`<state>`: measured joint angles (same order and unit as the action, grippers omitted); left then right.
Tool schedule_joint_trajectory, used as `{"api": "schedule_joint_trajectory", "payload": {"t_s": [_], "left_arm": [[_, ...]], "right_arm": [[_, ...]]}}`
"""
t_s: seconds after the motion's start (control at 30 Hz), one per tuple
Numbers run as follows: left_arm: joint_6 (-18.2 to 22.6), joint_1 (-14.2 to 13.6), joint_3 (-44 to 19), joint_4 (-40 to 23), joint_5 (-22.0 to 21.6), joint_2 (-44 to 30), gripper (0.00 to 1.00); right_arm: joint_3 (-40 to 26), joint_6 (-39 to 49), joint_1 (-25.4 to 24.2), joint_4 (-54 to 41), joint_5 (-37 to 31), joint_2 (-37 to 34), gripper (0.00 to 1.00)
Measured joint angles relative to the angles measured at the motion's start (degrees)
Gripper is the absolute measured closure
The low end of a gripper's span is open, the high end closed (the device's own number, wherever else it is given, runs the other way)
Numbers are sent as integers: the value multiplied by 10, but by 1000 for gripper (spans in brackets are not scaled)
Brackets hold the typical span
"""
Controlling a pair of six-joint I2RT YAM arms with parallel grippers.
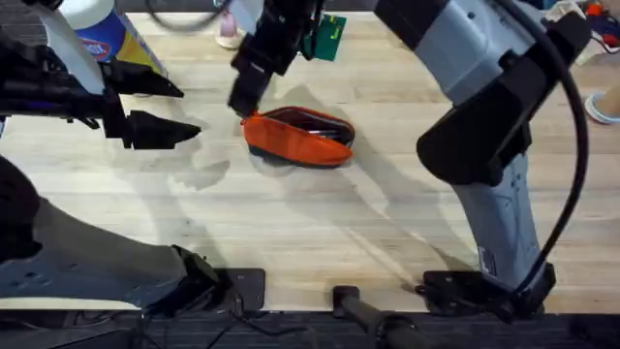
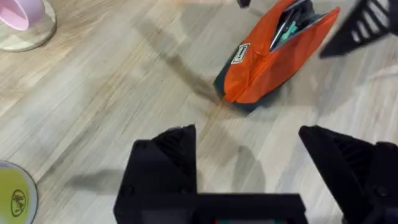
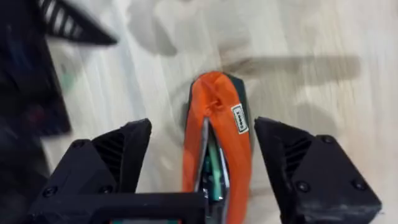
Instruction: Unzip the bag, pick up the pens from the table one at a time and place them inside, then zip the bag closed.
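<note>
Hovering with jaws apart, your right gripper straddles the bag's open end along its length; left gripper waits open nearby.

The table, a light wooden butcher-block top with plank seams running across it, is seen bare over most of its near half. The orange bag with its dark base is laid on the planks a little beyond the middle, its zipper open and pens visible inside. Along the far edge, a green object is set near the centre, a pink item on a pale round base sits off to one side, and a white container with a blue label stands at the far left.
</note>
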<state>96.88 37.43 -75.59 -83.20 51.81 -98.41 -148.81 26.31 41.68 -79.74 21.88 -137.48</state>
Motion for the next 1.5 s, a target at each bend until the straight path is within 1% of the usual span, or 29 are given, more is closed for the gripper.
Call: {"api": "schedule_joint_trajectory", "payload": {"t_s": [0.07,0.17,0.27,0.43,0.57,0.73,1.07,1.37,1.5], "left_arm": [[0,0,0,0,0,0,6],[0,0,0,0,0,0,6],[0,0,0,0,0,0,6],[0,0,0,0,0,0,6],[0,0,0,0,0,0,6],[0,0,0,0,0,0,6],[0,0,0,0,0,0,6],[0,0,0,0,0,0,6],[0,0,0,0,0,0,6]], "right_arm": [[-1,66,13,-13,-15,0,4],[-2,132,31,-10,-34,0,4],[-2,166,41,-7,-43,0,4],[-2,190,38,-9,-51,0,4],[-2,192,35,-15,-55,0,5],[-3,192,35,16,-56,0,4],[-3,189,35,34,-56,-3,4],[-7,136,35,52,-56,-58,4],[-7,111,32,62,-56,-62,4]]}}
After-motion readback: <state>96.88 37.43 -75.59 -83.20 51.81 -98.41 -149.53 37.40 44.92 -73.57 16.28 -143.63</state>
